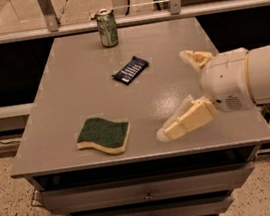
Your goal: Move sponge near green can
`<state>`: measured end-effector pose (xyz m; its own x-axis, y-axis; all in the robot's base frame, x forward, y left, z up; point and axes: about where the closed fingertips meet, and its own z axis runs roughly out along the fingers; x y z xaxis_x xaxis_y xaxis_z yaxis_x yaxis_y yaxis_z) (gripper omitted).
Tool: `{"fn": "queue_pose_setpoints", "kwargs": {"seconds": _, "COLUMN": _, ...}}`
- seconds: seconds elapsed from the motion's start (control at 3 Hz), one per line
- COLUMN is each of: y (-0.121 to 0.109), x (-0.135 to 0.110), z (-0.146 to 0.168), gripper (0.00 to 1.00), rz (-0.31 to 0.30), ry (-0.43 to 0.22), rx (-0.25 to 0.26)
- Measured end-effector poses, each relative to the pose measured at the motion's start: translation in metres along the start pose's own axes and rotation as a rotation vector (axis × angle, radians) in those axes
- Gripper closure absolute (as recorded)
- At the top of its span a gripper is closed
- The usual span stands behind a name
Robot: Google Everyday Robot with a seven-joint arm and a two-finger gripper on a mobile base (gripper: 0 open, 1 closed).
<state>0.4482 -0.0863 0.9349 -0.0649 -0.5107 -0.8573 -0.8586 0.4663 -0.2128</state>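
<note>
The sponge point(103, 134), dark green on top with a pale yellow base, lies flat near the front left of the grey table point(85, 82). The green can point(107, 28) stands upright at the table's far edge, well behind the sponge. My gripper point(173, 94) hovers over the right part of the table, to the right of the sponge and apart from it. It is open and empty, with one cream finger point(185, 120) near the front and the other finger point(194, 58) farther back.
A dark blue wrapped snack bar point(130, 69) lies mid-table between the can and the sponge. A metal railing point(121, 18) runs behind the table's far edge. Drawers sit below the front edge.
</note>
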Motion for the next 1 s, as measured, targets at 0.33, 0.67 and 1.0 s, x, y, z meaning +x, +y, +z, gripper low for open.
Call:
{"fn": "queue_pose_setpoints", "kwargs": {"seconds": 0.33, "y": 0.019, "x": -0.004, "z": 0.013, "gripper": 0.00, "rz": 0.055, "ry": -0.048, "rx": -0.027}}
{"fn": "queue_pose_setpoints", "kwargs": {"seconds": 0.67, "y": 0.033, "x": 0.000, "z": 0.035, "gripper": 0.00, "rz": 0.080, "ry": -0.085, "rx": -0.051}}
{"fn": "queue_pose_setpoints", "kwargs": {"seconds": 1.0, "y": 0.044, "x": 0.008, "z": 0.061, "gripper": 0.00, "rz": 0.079, "ry": -0.120, "rx": -0.078}}
